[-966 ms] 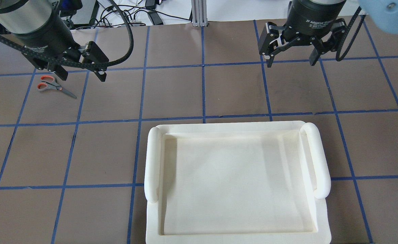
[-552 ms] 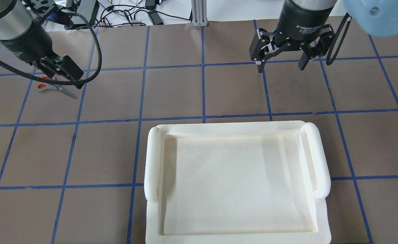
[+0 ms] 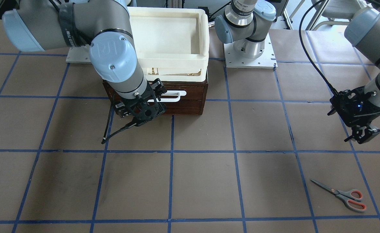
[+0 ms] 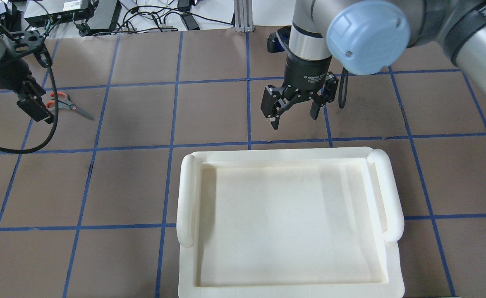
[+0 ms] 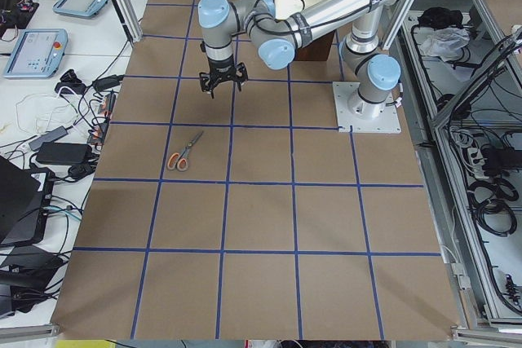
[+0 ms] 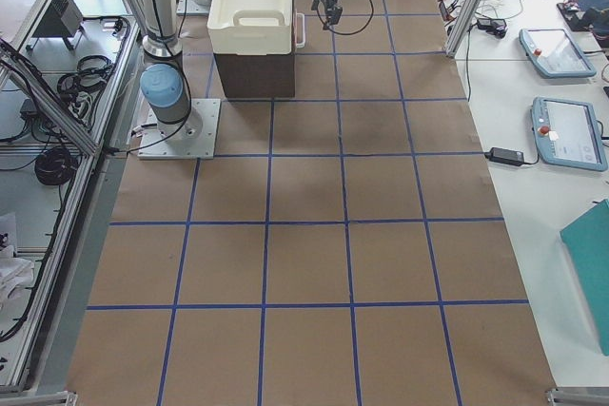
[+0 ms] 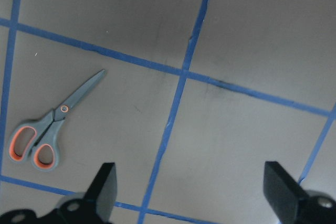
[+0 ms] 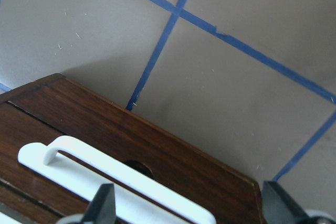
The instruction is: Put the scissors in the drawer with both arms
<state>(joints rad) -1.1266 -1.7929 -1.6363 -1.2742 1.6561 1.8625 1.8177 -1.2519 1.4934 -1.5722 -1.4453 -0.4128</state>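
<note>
The scissors [image 4: 67,104] lie flat on the brown table at its far left, blades closed; they also show in the front view [image 3: 342,194] and the left wrist view [image 7: 50,129]. My left gripper [image 4: 36,108] hangs open and empty above the table beside them, not touching [image 3: 359,136] [image 7: 191,182]. My right gripper [image 4: 292,115] is open and empty, just in front of the shut dark brown drawer [image 3: 186,105]. The drawer's white bar handle [image 8: 115,177] lies close under the right gripper [image 8: 186,203].
A cream-white plastic tray [image 4: 187,194] sits on top of the small wooden cabinet [image 3: 204,94]. Blue tape lines grid the table. Cables and boxes lie beyond the far edge [image 4: 102,12]. The arm bases stand on either side of the cabinet [image 3: 249,51].
My left gripper has swung left across the scissors, staying open. My right gripper has moved left and toward the cabinet front, still open.
</note>
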